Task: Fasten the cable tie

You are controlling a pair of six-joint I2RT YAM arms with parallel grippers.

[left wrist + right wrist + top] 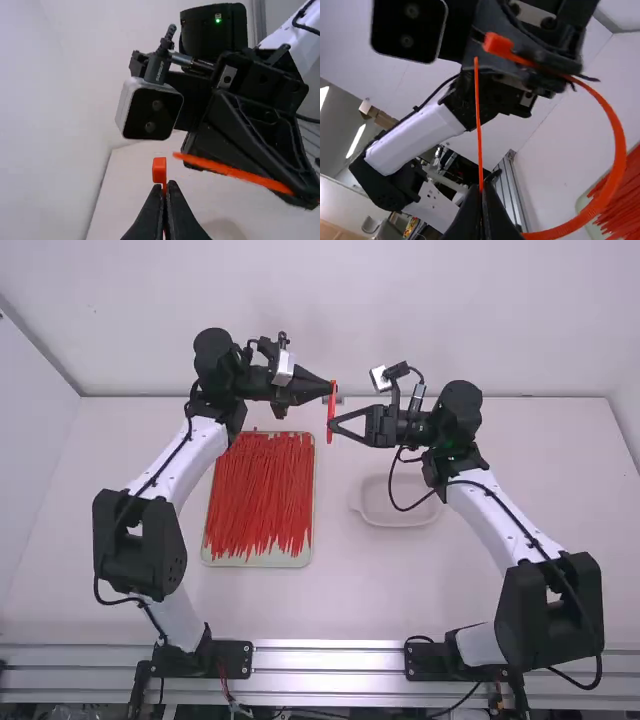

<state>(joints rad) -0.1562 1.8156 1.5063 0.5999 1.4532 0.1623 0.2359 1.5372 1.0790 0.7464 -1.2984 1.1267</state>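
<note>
The left gripper is pinched tight on the tie just under its head, which stands clear above the fingertips. The right gripper is clamped on the thin tail, whose tip points up toward the head, with the rest of the strap curving round in a wide loop. Both grippers meet tip to tip in the air over the far side of the table, above and beyond the tray of spare red ties and the white dish. The tail seems not yet threaded, so the main risk is that it misses the slot: the free length between fingertips and head is slim and would likely bow aside if pushed off-axis. The head could also twist in the left pinch, turning the slot away. If either grip slips, the sprung loop would probably flick open and the tie could drop.
</note>
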